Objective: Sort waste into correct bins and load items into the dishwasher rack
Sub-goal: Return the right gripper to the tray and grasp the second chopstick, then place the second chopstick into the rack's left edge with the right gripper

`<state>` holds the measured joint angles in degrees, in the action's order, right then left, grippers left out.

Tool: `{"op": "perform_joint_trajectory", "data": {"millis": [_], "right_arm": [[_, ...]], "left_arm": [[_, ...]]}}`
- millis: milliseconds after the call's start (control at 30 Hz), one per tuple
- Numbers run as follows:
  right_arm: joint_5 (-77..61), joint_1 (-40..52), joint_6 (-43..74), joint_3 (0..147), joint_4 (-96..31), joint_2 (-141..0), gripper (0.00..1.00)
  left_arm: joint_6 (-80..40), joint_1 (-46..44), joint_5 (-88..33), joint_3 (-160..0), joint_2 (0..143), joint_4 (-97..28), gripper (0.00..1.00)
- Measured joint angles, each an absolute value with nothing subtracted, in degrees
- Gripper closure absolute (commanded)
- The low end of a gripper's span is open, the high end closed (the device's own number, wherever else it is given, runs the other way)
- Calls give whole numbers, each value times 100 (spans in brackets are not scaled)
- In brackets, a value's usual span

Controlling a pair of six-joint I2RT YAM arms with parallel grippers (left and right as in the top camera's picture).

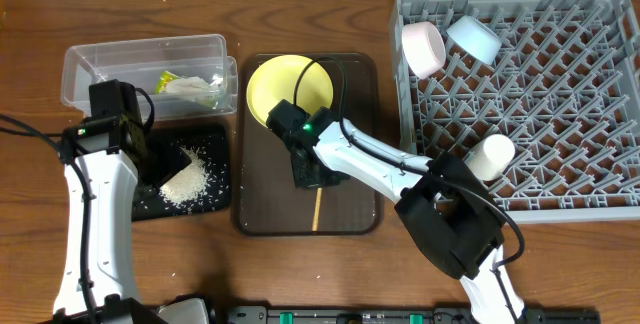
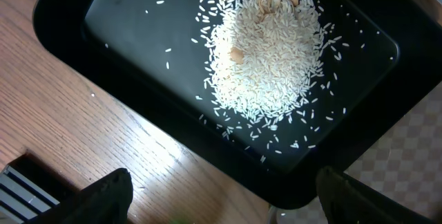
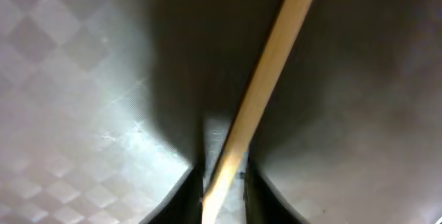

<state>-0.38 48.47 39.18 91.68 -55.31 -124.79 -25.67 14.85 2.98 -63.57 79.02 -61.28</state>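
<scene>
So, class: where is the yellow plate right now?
Overhead view: the yellow plate sits on the brown tray, far end, between the clear tub and grey rack.

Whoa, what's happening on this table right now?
Two robot arms are clearing up after a meal. The right gripper is closed around a wooden chopstick on the brown serving tray, near the yellow plate. The left gripper hangs open over the black tray of rice. A pink bowl, a blue bowl and a cup sit in the grey rack.
</scene>
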Motion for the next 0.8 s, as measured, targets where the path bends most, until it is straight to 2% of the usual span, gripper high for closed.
{"op": "perform_joint_trajectory", "data": {"millis": [267, 467, 800], "right_arm": [[-36, 4740, 3948, 9179, -5793, -12479, 99], [-5, 4097, 3745, 9161, -6040, -12339, 99], [113, 2716, 2373, 9150, -6331, -10241, 99]], "left_arm": [[-2567, 1485, 298, -6357, 7902, -6128, 12], [-2567, 1485, 296, -6357, 7902, -6130, 12], [-2567, 1485, 296, -6357, 7902, -6128, 12]]}}
